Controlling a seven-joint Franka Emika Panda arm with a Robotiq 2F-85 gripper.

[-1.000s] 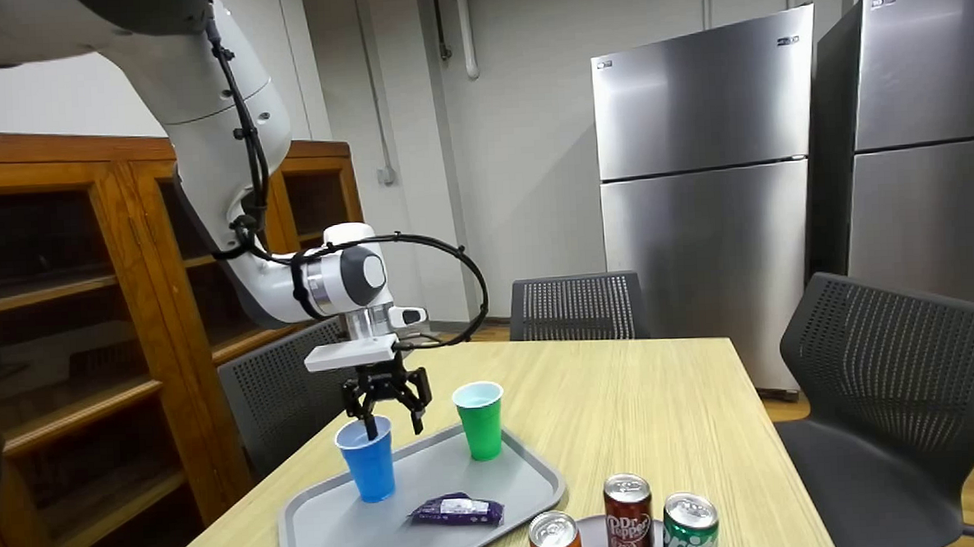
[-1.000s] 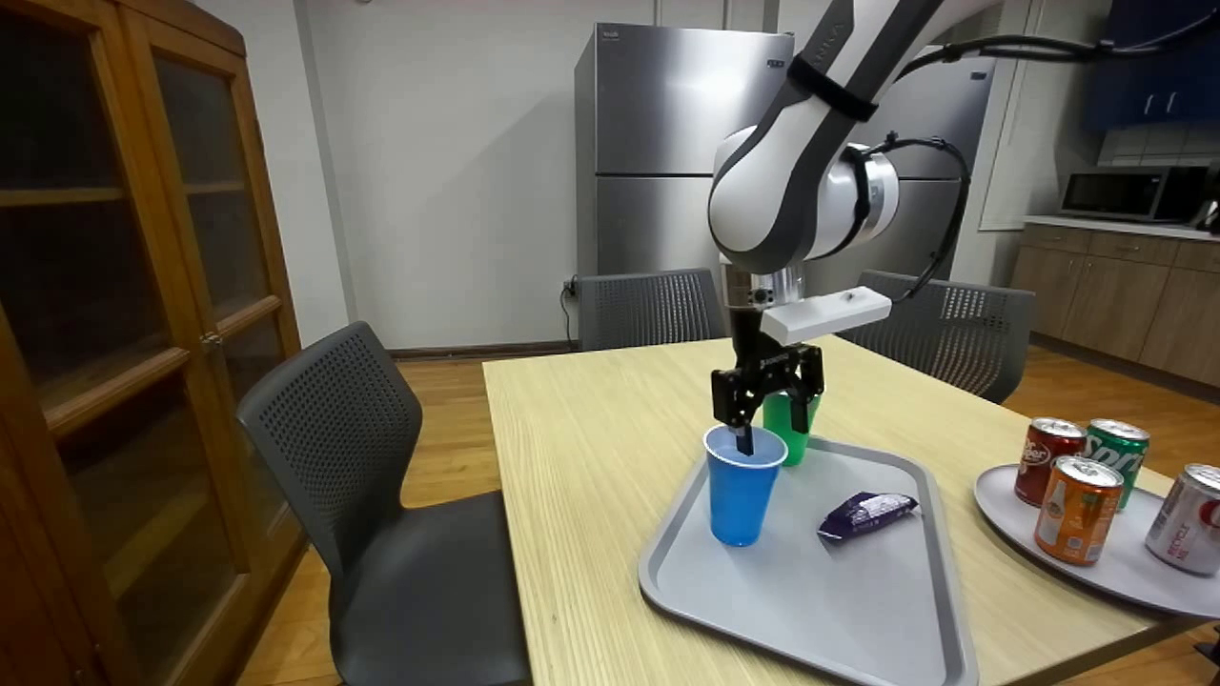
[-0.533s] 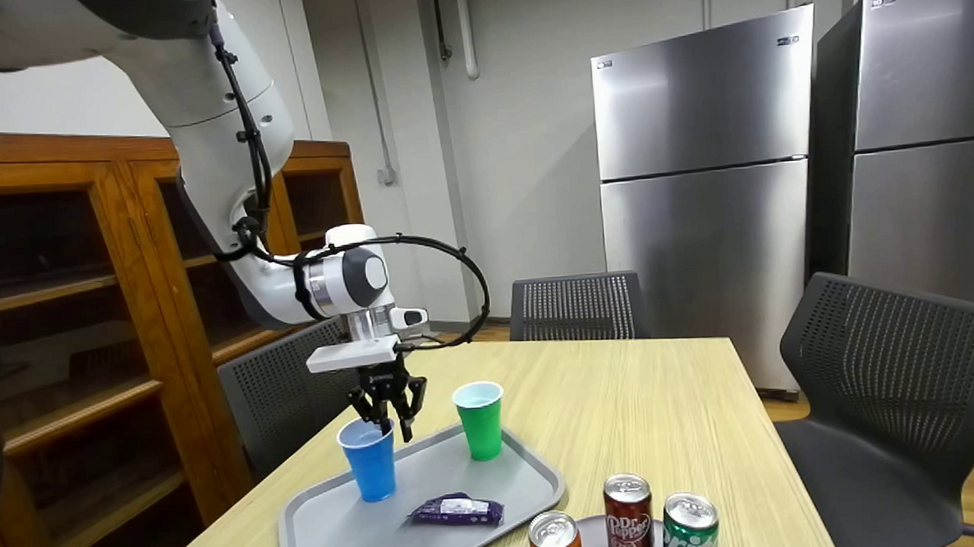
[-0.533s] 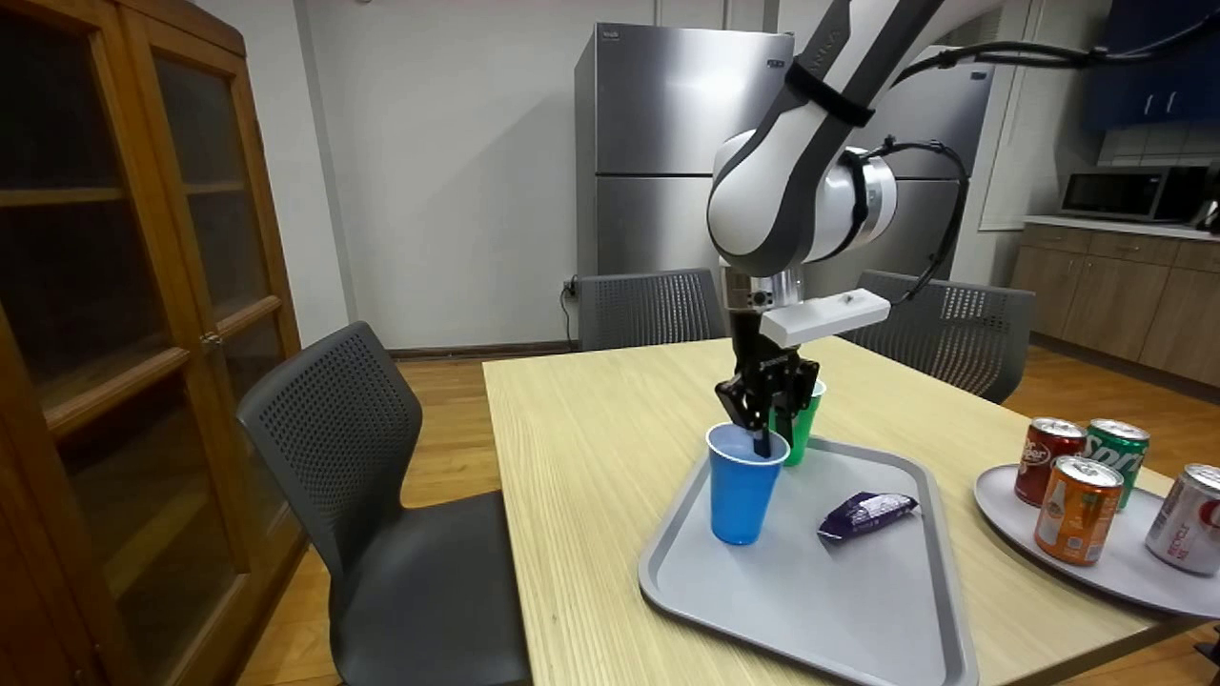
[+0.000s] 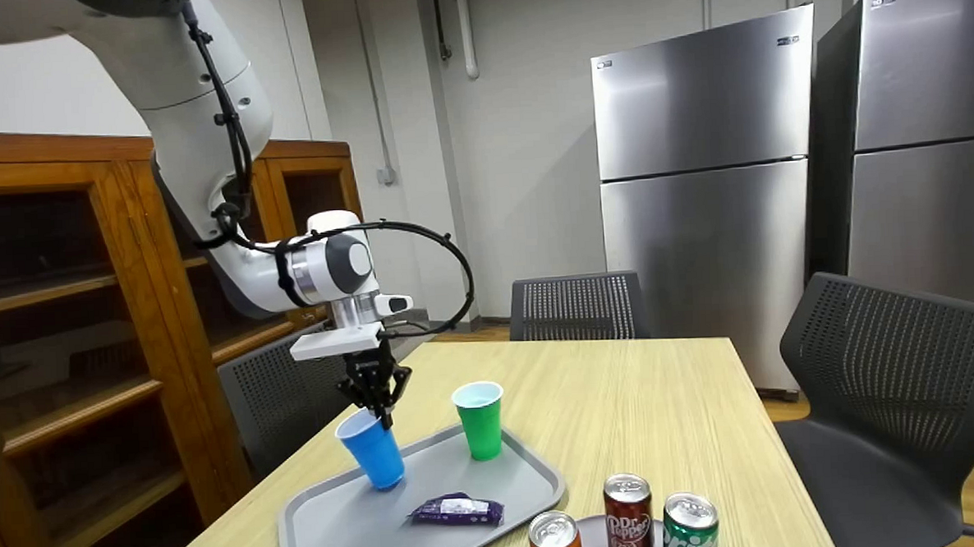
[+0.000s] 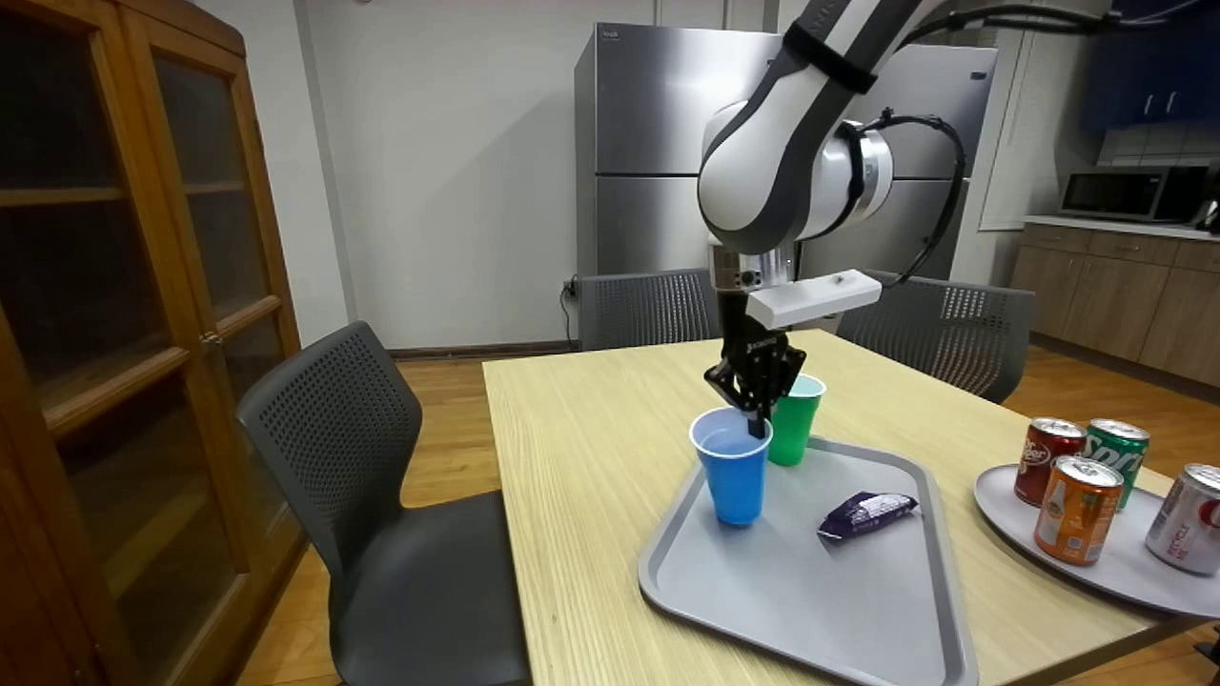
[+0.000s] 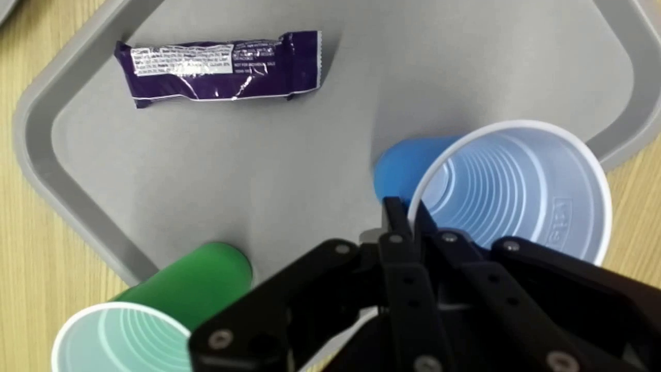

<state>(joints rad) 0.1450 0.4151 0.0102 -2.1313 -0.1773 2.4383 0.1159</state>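
We judge the blue cup (image 6: pixel 734 476) light, smooth and easily dented, best held at the rim, where the fingers (image 7: pixel 396 218) are closed, pinching its wall between them.

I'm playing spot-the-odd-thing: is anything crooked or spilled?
Yes: the blue cup leans, while the green cup stands upright. The gripper pinches the blue one's side, which probably tips it. I see no spill.
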